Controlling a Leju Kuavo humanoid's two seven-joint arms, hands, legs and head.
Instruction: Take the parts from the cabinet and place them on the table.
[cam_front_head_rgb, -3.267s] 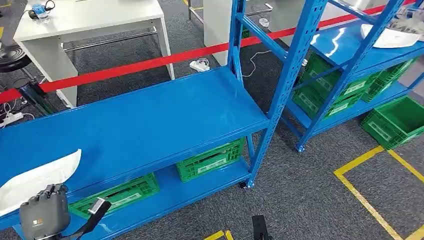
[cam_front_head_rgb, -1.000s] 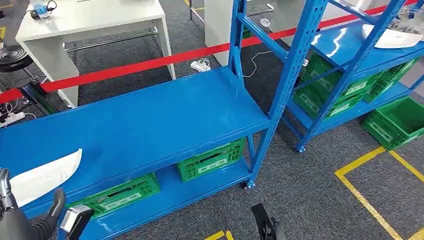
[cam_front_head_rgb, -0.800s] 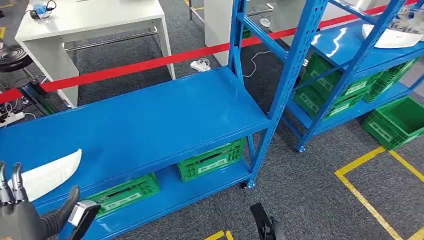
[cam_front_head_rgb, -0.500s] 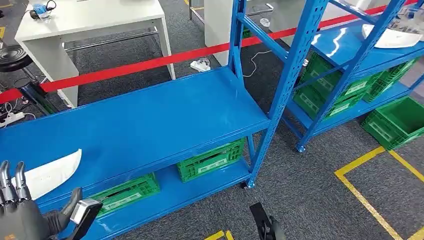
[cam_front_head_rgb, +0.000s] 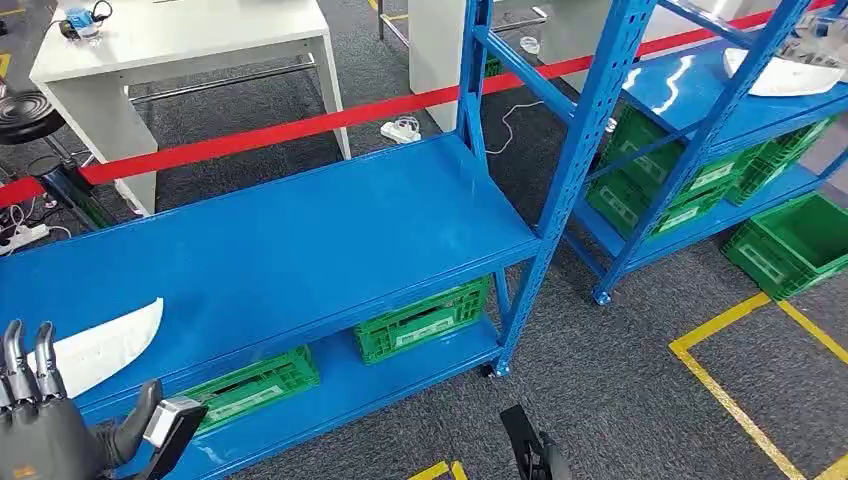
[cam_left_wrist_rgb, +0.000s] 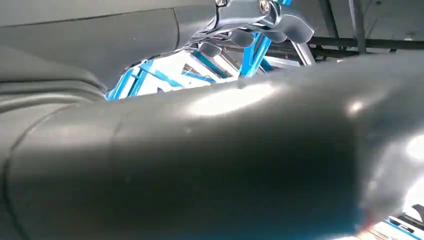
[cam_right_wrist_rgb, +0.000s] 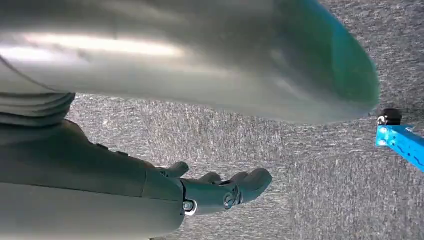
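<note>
Head view: left hand (cam_front_head_rgb: 45, 430) has risen, fingers apart and empty, beside white part (cam_front_head_rgb: 95, 350) on blue shelf (cam_front_head_rgb: 300, 240). No grasp is under way. Right hand (cam_right_wrist_rgb: 220, 192) hangs empty, fingers loosely apart.

A warehouse-style workshop. Blue steel racks (cam_front_head_rgb: 560, 180) hold green crates (cam_front_head_rgb: 420, 320) at 6 o'clock. Yellow floor tape (cam_front_head_rgb: 730, 400) lies at 4 o'clock, a red barrier tape (cam_front_head_rgb: 300, 127) at 12.

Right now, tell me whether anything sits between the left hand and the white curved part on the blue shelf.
Nothing visible does. The left hand is raised just in front of the white curved part, which lies at the near edge of the blue metal shelf with bare shelf around it.
</note>
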